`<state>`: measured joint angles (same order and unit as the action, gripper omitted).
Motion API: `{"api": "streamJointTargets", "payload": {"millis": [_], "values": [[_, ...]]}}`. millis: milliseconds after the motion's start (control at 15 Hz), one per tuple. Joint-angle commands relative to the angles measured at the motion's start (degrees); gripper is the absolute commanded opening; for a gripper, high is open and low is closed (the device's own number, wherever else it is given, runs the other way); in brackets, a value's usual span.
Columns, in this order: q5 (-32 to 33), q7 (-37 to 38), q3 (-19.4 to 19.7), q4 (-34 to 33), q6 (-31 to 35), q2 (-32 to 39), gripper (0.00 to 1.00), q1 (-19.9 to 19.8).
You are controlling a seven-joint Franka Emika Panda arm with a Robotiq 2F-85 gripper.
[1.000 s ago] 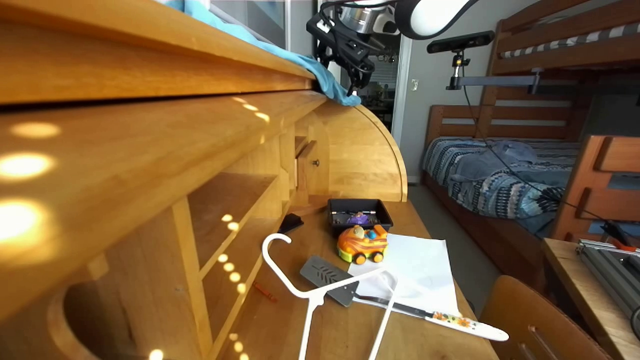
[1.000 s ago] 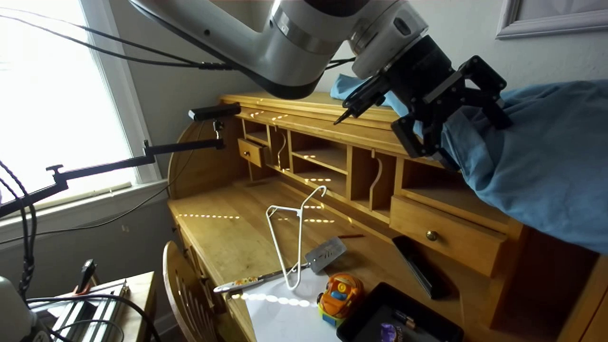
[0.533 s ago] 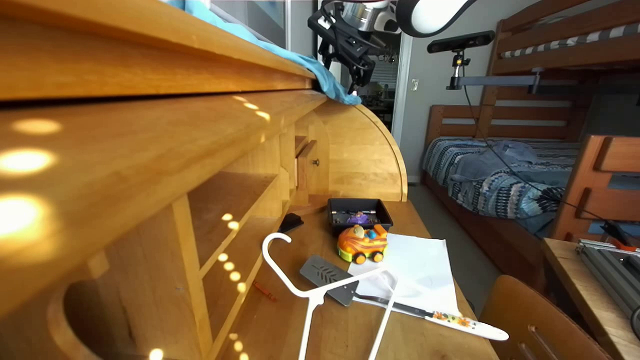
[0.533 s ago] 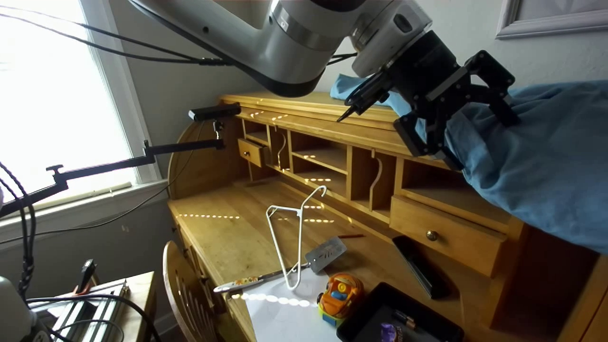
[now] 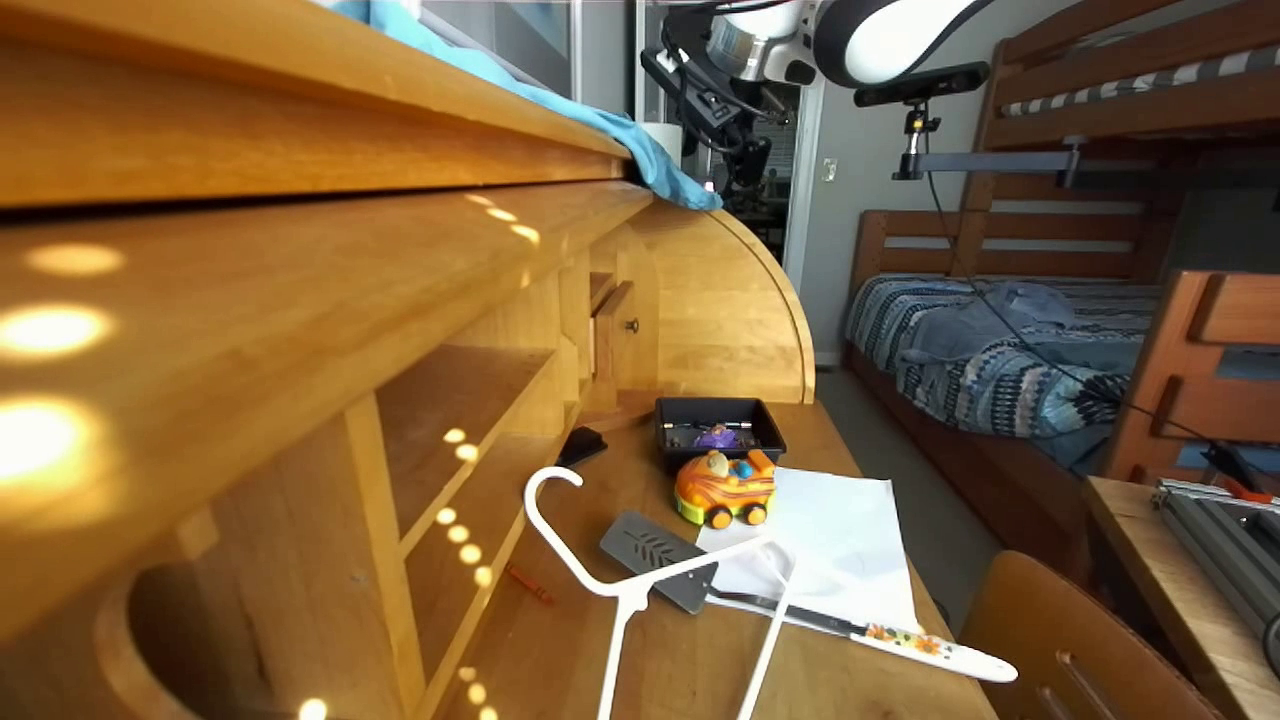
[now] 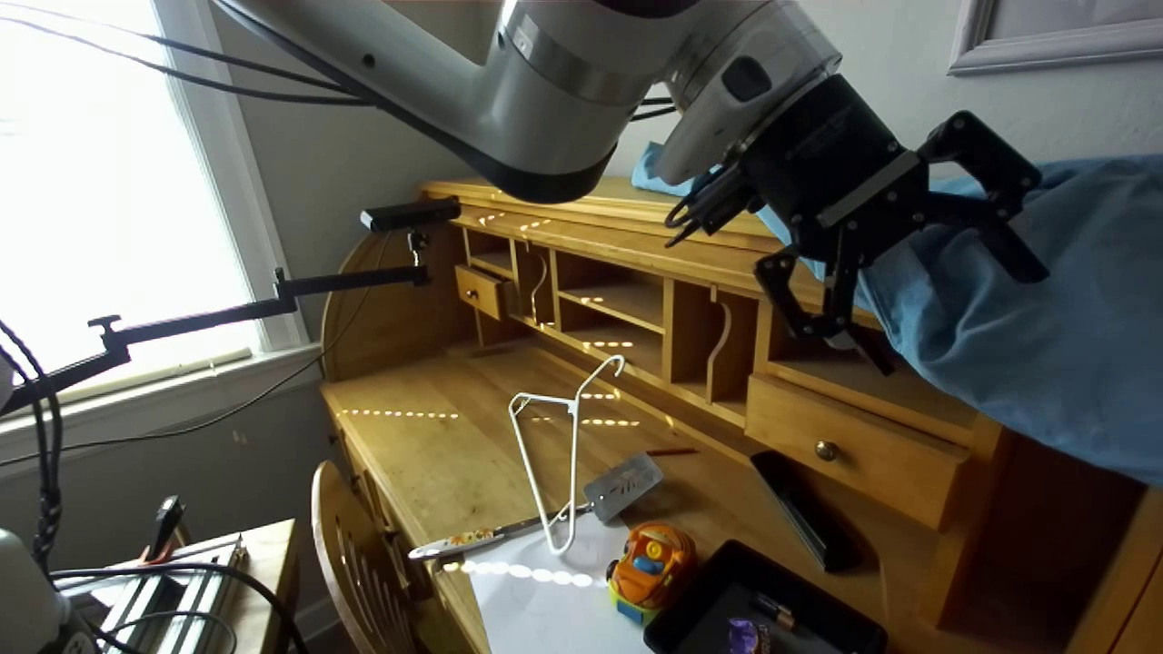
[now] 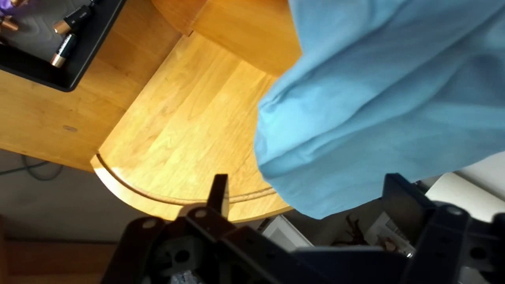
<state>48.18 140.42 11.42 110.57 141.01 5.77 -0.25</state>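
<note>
The gripper (image 6: 954,313) was found raised at one end of the wooden desk (image 6: 436,454), close in front of the blue cloth (image 6: 1027,363). Its fingers (image 7: 398,201) stood wide apart, and it had hold of nothing. Whether either finger touched the fabric could not be determined. The cloth was draped along the top of the desk and hung down past the cubbyholes in loose folds; in the wrist view its lower corner overlapped the curved side panel (image 7: 189,122) and showed in the gap between the fingers. On the desktop, a black tray (image 7: 85,67) contained a purple-wrapped item (image 6: 745,636) and small black-and-copper cylinders (image 7: 73,20). Just beside the tray stood an orange toy vehicle (image 5: 725,488), at the edge of a white sheet of paper (image 5: 850,530). A spatula (image 5: 650,560) lay partly over the paper, its flowered handle reaching the desk's front edge. A white hanger (image 5: 631,592) crossed the spatula in both exterior views; whether it lay flat could not be established. A red-orange crayon (image 5: 530,583) was noted near the spatula's blade. A long black object (image 6: 804,510) lay near the drawer (image 6: 863,454) with the round knob.
</note>
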Motion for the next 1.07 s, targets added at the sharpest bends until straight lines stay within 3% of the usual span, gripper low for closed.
{"api": "streamJointTargets", "payload": {"millis": [0,467,533,600,1000], "values": [[5.97,9.16,-0.81,3.84,-0.44,-1.71,1.0,-1.27],[16.47,19.52,-0.69,4.14,-0.89,-1.1,1.0,-3.0],[14.03,15.25,-0.65,1.75,-1.22,-0.72,1.0,-3.91],[16.82,18.88,-0.71,2.94,-0.68,-0.32,1.0,-3.75],[17.77,17.5,-0.83,2.08,1.83,2.07,1.0,-4.85]]}}
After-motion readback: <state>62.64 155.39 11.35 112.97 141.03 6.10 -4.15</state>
